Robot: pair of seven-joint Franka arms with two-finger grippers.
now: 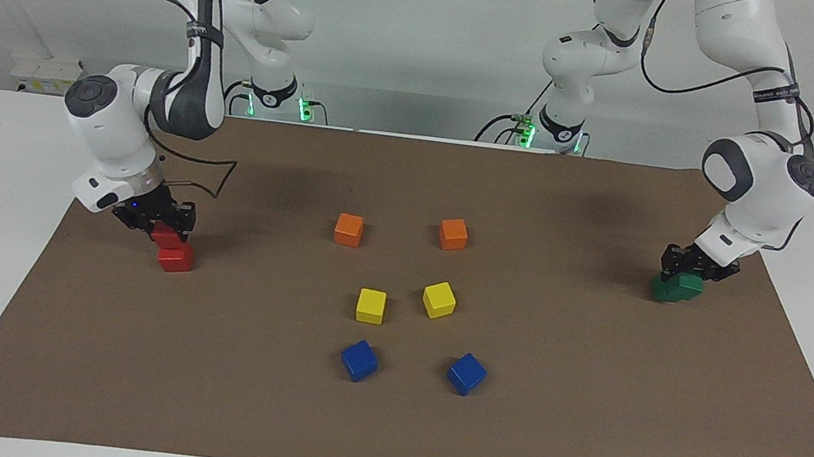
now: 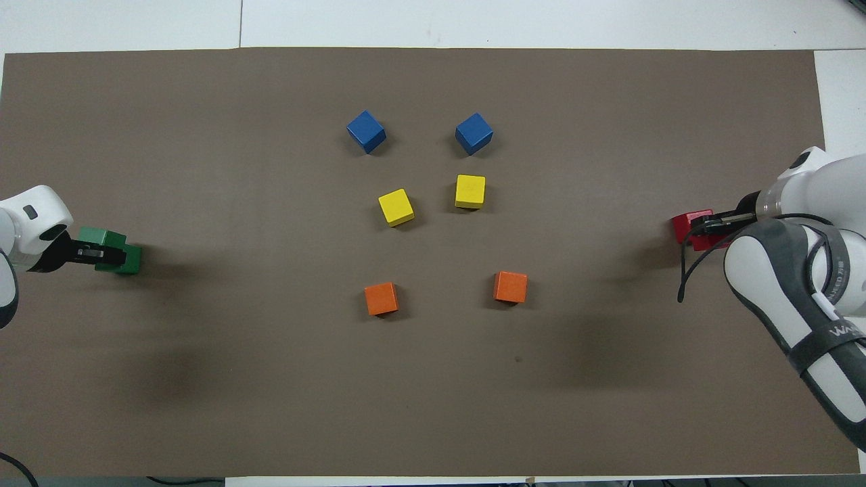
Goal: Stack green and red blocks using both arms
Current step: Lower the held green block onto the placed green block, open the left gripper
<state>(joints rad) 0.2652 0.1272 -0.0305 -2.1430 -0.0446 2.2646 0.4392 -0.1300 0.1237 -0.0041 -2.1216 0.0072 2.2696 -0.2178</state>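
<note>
At the left arm's end of the surface [image 1: 382, 427], the left gripper [image 1: 691, 268] is clamped on a green block [image 1: 689, 282], carried over the second green block [image 1: 665, 291] to seat it on top. At the right arm's end, the right gripper [image 1: 163, 222] likewise grips a red block [image 1: 164, 234] just above the resting red block [image 1: 176, 258]. Both stacks look nearly aligned, not yet released.

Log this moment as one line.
left end effector: holds green block over second green block | right end effector: holds red block over second red block | stacks: unreleased
</note>
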